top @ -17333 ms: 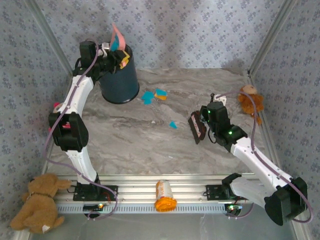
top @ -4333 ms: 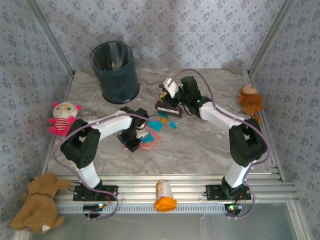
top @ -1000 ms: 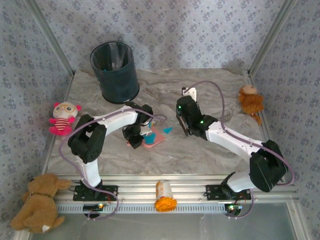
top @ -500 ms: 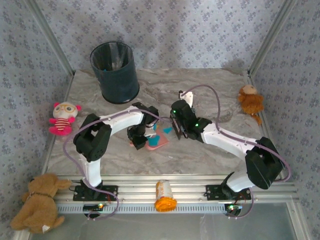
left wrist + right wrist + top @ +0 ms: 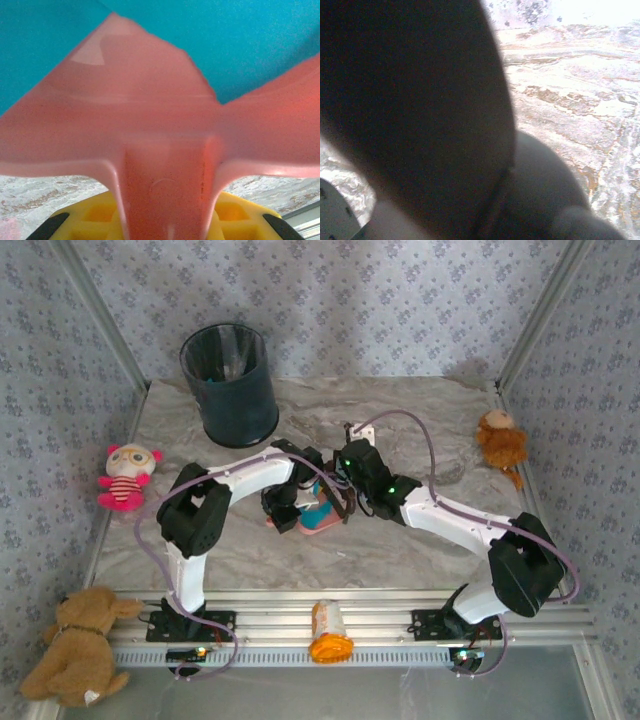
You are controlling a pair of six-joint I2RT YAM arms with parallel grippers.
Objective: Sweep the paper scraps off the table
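The two arms meet in the middle of the bench (image 5: 430,415). The left fingers (image 5: 90,217) are clenched on the handle of a pink pan (image 5: 322,522). In the left wrist view the yellow fingers sit on both sides of that handle. The pan spreads wide above them, resting on the marble. Blue-green fills the top of that view behind the pan, but it is too close and blurry to say what it is.

The right fingers (image 5: 350,488) are squeezed shut on a dark brush (image 5: 346,508). The brush is right at the mouth of the pan, touching it or almost. In the right wrist view a big dark blurry shape hides most of the marble.

A few blue paper scraps (image 5: 322,503) lie on the pan, beside the brush.

A dark bin (image 5: 232,385) stands at the back left, well apart from the arms. A pink doll (image 5: 125,472) lies at the left edge. A small brown toy (image 5: 500,440) lies at the right edge. An orange bottle (image 5: 328,632) lies on the front rail between the arm bases. A brown teddy (image 5: 80,640) sits at the front left corner.
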